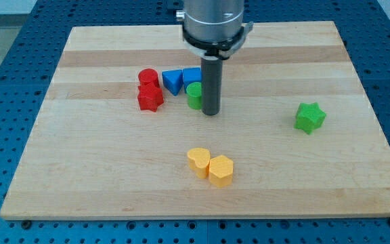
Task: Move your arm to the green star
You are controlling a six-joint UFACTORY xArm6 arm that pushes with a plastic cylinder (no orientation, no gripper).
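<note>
Resting my tip (211, 112) on the bench (100, 169) at upper centre, just right of a green block (194, 95); I have no hand, so nothing is grasped; the green star (309, 117) sits alone, well apart at middle right.

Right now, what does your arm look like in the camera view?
A wide silver-grey metal cylinder enters from the view's top, ringed by a dark collar. Below it hangs a straight dark grey rod, round in section, ending at my tip. No cables or markings show.
</note>
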